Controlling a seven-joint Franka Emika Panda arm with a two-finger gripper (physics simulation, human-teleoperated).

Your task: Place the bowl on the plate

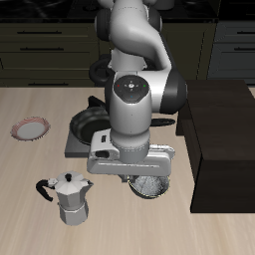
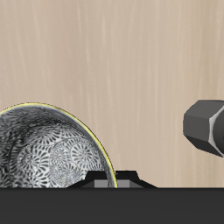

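A Franka arm hangs over a pale wooden table (image 1: 40, 224), its gripper (image 1: 142, 177) lowered directly above the bowl (image 1: 149, 185), which sits on the tabletop just beneath the wrist housing. Much of the bowl shows from the exterior camera, peeking out below the hand; the wrist camera gives the closer look, with the bowl's (image 2: 48, 149) grey-white speckled interior and thin yellowish rim lying close under the gripper's body. The fingertips show at the bottom of the wrist view, closed on either side of the bowl's rim, gripping it.

Beside the gripper, slightly nearer the table's front edge, stands a silver moka pot (image 1: 69, 197), upright with its black handle; its faceted grey body (image 2: 206, 125) also appears in the wrist view, apart from the bowl. Behind the gripper, a black frying pan (image 1: 88, 120) rests on a grey burner slab (image 1: 75, 147). The plate (image 1: 30, 128), whitish with a pinkish-red rim, lies well apart from the gripper, beyond the burner slab, with nothing on it. A dark block (image 1: 221, 139) occupies the table on the gripper's other side.
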